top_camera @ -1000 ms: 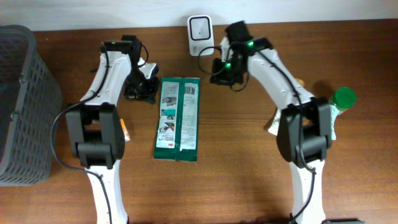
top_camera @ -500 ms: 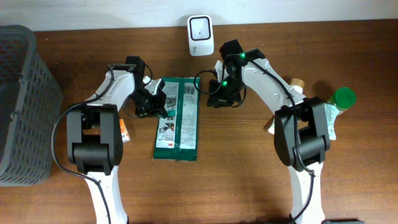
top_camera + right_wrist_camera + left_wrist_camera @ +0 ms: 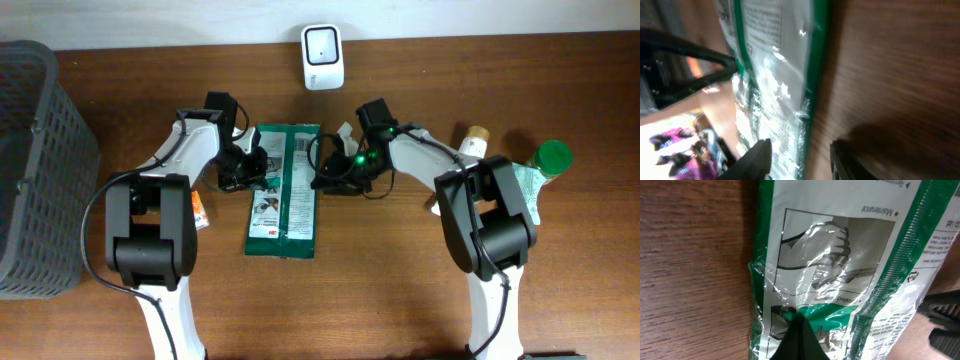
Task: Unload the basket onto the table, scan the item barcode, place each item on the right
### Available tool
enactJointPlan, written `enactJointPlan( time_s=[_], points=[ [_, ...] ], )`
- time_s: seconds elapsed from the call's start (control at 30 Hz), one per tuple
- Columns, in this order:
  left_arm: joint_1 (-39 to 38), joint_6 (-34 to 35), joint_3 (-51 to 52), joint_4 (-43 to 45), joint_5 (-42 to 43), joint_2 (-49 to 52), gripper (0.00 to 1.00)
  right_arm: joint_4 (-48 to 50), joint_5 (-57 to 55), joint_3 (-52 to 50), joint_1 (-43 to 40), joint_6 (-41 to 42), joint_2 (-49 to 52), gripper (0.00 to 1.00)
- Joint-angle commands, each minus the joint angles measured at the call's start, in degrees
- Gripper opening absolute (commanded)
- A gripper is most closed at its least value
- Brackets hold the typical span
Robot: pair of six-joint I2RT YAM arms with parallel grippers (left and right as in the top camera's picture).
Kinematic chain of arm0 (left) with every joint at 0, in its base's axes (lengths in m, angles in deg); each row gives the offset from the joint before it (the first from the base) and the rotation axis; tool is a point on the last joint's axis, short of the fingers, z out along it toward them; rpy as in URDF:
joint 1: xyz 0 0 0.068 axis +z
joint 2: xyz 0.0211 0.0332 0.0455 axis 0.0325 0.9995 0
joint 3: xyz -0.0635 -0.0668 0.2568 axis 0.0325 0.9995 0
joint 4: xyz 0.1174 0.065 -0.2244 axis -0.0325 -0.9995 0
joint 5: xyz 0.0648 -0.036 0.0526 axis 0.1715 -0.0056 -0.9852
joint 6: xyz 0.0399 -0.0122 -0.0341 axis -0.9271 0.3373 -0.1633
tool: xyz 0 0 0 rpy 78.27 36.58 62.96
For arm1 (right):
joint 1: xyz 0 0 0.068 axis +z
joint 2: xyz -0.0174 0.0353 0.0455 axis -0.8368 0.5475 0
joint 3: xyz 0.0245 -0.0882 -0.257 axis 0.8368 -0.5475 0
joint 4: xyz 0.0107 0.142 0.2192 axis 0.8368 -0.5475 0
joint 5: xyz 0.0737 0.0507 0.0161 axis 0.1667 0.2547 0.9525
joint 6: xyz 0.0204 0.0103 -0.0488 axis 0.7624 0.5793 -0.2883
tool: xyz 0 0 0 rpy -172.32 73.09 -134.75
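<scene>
Green packet (image 3: 283, 190) on wooden table (image 3: 400, 290), left tool (image 3: 800, 336) closed at its edge, right tool (image 3: 799, 152) parted opposite

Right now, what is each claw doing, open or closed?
Left gripper: closed, tip against the green packet.
Right gripper: open, at the packet's edge.

Left arm (image 3: 178, 150), right arm (image 3: 425, 152): white links, black joints, black cables; green light (image 3: 351, 160) near right wrist; left gripper (image 3: 799, 342) black.
</scene>
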Motion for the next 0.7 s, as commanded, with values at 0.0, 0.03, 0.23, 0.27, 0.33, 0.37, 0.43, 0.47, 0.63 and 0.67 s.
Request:
enactJointPlan(
  time_s=[0.0, 0.03, 0.23, 0.27, 0.33, 0.37, 0.43, 0.47, 0.63, 0.67],
  points=[
    [0.0, 1.8, 3.8, 0.3, -5.8, 2.8, 0.0, 6.5, -2.0, -6.6, 4.0, 9.7, 1.4, 0.41],
    [0.0, 1.8, 3.8, 0.5, -5.4, 2.8, 0.0, 9.1, -2.1, -7.2, 5.2, 11.7, 1.4, 0.41],
    [0.0, 1.8, 3.8, 0.4, -4.4, 2.8, 0.0, 20.0, -3.9, -7.2, 8.3, 16.1, 1.4, 0.33],
    [0.0, 1.8, 3.8, 0.1, -4.4, 2.8, 0.0, 20.2, -3.9, -7.1, 7.6, 16.1, 1.4, 0.28],
    [0.0, 1.8, 3.8, -0.4, -4.4, 2.8, 0.0, 20.2, -2.4, -7.1, 5.2, 16.0, 0.8, 0.19],
    [0.0, 1.8, 3.8, -0.4, -3.9, 2.8, 0.0, 20.2, -1.8, -7.1, 4.4, 16.0, 0.5, 0.19],
    [0.0, 1.8, 3.8, -0.4, -1.7, 2.8, 0.0, 20.3, -1.8, -7.0, 3.4, 15.8, 0.0, 0.19],
    [0.0, 1.8, 3.8, -0.6, -0.8, 2.8, 0.0, 20.3, -1.8, -6.8, 3.4, 15.8, 0.0, 0.19],
    [-2.4, 1.8, 3.8, -1.8, 2.1, 2.8, 0.0, 24.1, 1.0, -6.7, 3.5, 14.8, 0.0, 0.19],
    [-3.1, 1.8, 3.8, -1.4, 2.0, 2.8, 0.0, 23.2, 2.8, -6.7, 3.5, 14.0, 0.0, 0.19]
  ],
)
